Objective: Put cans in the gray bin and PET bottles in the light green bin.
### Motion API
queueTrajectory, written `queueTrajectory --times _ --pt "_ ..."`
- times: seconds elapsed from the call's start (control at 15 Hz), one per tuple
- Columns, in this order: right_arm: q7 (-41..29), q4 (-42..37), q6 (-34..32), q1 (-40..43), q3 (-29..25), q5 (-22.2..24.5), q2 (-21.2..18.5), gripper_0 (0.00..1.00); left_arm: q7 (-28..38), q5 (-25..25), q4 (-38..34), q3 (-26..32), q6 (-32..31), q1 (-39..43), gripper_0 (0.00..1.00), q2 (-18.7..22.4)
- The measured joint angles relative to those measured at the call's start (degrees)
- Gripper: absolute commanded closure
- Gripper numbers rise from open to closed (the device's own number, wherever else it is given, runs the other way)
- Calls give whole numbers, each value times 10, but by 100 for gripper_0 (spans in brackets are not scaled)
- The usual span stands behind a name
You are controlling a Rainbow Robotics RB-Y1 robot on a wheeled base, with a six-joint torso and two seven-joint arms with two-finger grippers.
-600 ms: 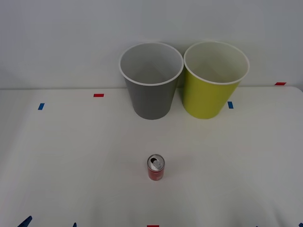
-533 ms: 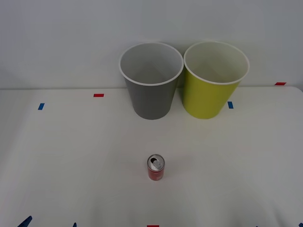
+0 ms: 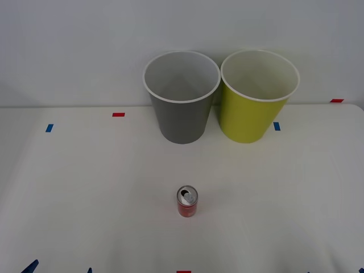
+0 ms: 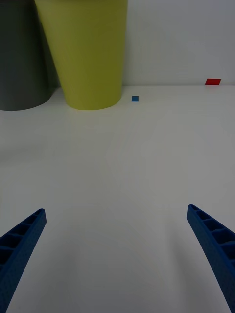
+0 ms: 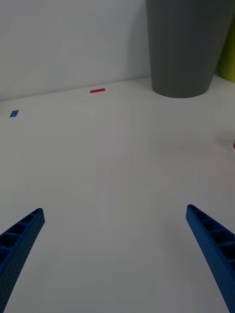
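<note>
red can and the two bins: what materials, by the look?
Can: likely aluminium; bare silver top with a pull-tab opening, glossy red printed wall.
Gray bin: probably moulded plastic; smooth matte wall, white rim, pale inside.
Light green bin: same shape and finish, so likely the same plastic, though coated card can't be ruled out.

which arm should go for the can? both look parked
Left, marginally. The can stands upright mid-table, directly in front of the gray bin, which sits on the robot's left of the light green bin. Both the left gripper and right gripper are open and low at the near edge.
</note>
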Motion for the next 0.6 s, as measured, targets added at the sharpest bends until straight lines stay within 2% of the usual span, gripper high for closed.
queueTrajectory --times 0.6 --pt "0 0 0 0 0 0 0 0 0 0 0 0 0 0 0 0"
